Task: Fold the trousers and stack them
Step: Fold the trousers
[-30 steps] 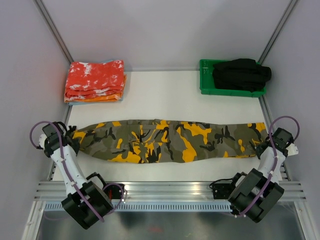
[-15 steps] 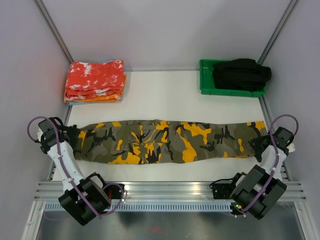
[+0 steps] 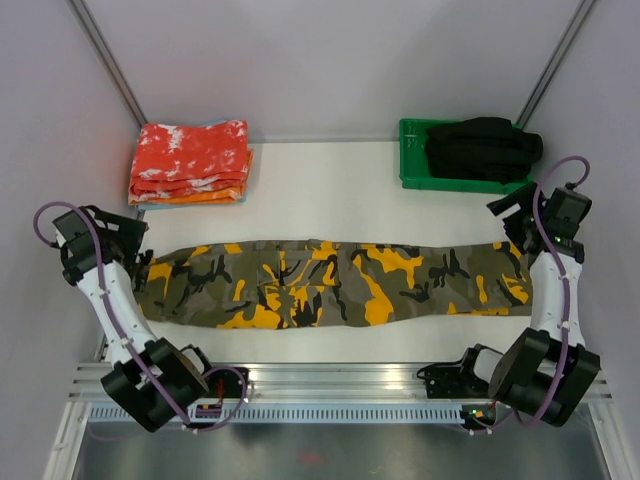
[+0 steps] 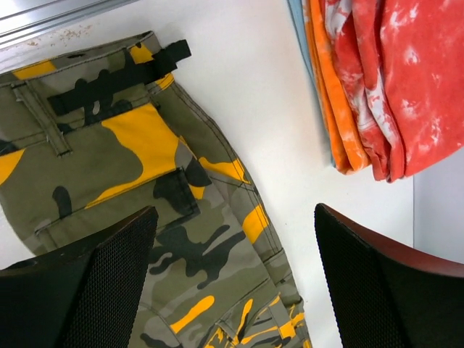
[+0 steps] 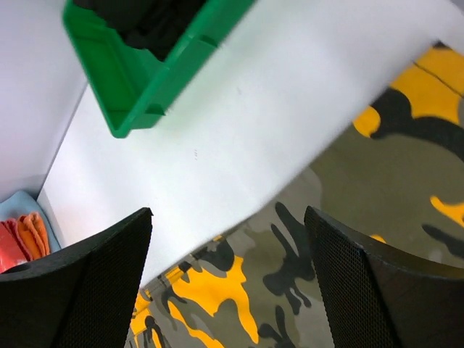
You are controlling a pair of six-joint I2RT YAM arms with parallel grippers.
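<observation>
I read the left claw (image 4: 232, 279) as spread wide and empty above the waistband end. The trousers (image 3: 340, 283) lie flat, lengthwise across the white tabletop (image 3: 320, 190): woven cloth, olive-grey, black and yellow-orange patches. Right claw (image 5: 228, 272): wide, empty.

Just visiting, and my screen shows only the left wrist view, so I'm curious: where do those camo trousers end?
Observer: The trousers lie stretched flat, spanning the table from left to right.
Operator: Is the other gripper holding them?
Observer: No, the right gripper is open and holds nothing.
Operator: Anything else over on that side?
Observer: A green tray at the back right holds a black garment.
</observation>
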